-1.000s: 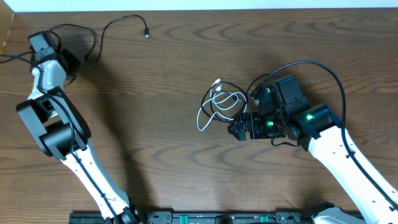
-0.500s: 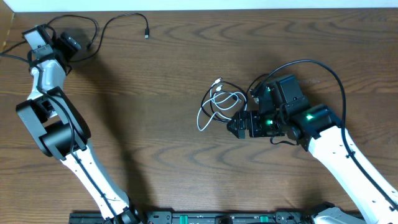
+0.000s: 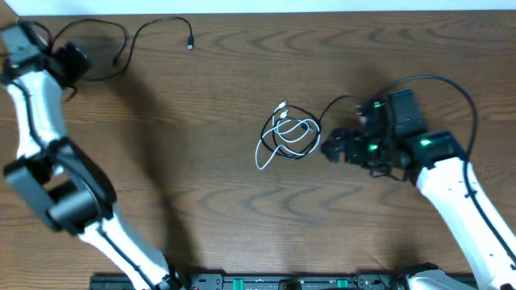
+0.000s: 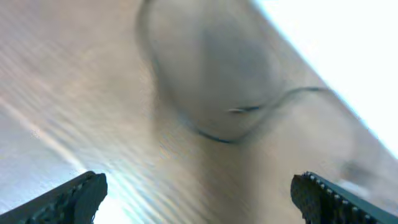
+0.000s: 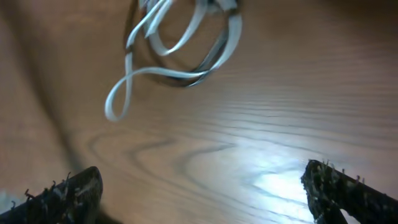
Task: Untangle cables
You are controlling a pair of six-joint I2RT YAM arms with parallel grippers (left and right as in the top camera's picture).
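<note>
Three cables, two grippers, one wooden table (image 3: 201, 169).

Far left: left gripper (image 4: 196, 183), fingers spread as wide as they go, nothing between them. Its wrist view is blurred and shows only a thin dark loop on the wood beyond.

Far left to left of centre, along the far edge: lone black cable (image 3: 153, 24), in loose loops trailing right to a small plug (image 3: 189, 44). It lies well apart from the other two and is judged to be already separated.

Centre: the remaining knot. White cable (image 3: 262, 149) lies in overlapping loops, with second black cable (image 3: 297, 156) ringed around and through it. Exact crossings cannot be told.

Just right of the knot: right gripper (image 3: 325, 147), fingers wide apart and empty, aimed at the loops, near them but not touching.

Step in hand, as judged: one cable clear, two left to part. The next move calls for the left gripper to reach the knot while the right one backs away to the right. The left arm would need to cross over to hold a strand. The pull should be slow, so the loops slide rather than cinch.
</note>
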